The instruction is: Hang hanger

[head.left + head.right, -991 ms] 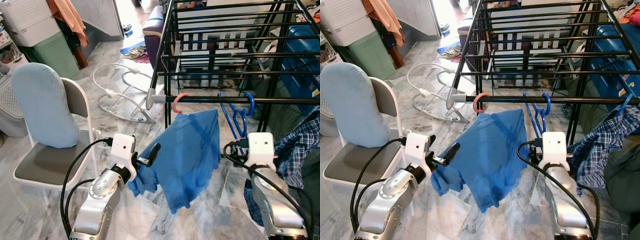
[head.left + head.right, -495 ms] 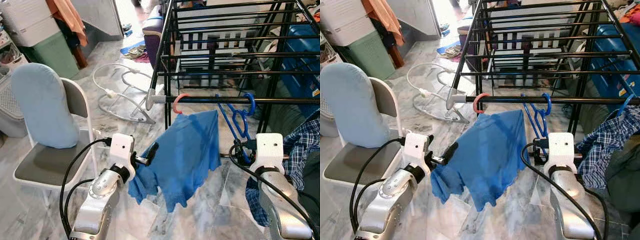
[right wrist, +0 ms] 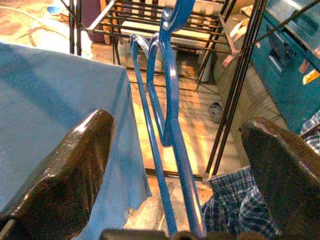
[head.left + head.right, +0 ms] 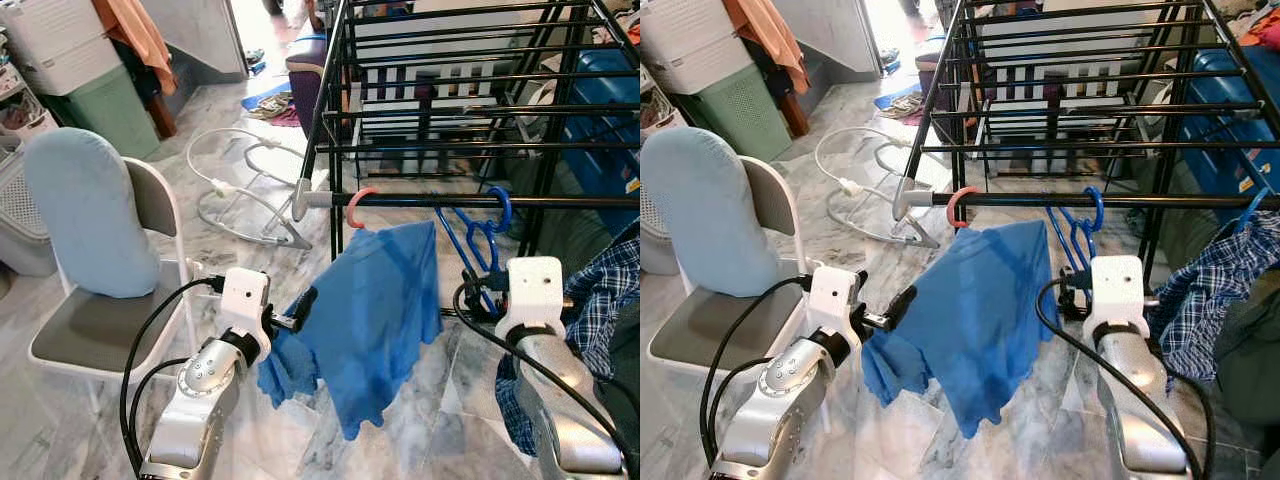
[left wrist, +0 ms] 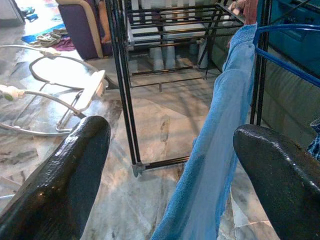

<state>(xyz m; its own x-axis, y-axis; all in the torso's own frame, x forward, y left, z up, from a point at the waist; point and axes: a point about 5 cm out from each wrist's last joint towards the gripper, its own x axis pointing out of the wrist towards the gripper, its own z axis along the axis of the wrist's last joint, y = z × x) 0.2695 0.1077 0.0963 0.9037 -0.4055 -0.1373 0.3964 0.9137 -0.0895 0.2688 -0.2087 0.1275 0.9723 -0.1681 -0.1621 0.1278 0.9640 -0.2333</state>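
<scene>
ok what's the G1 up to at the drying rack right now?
It is hanging laundry. A blue shirt on a pink hanger hangs from the front rail of the black drying rack. The left gripper, open, sits at the shirt's left edge. The right gripper, also open, straddles the empty blue hanger hooked on the same rail.

Pink hanger [image 4: 360, 205]: hook alone visible on the rack rail [image 4: 480, 200]; shoulders covered by the blue shirt [image 4: 375, 310]. Blue hanger [image 3: 167, 95]: lower end cut off at frame edge. Plaid garment [image 4: 610, 290]: cut off at frame edge.
</scene>
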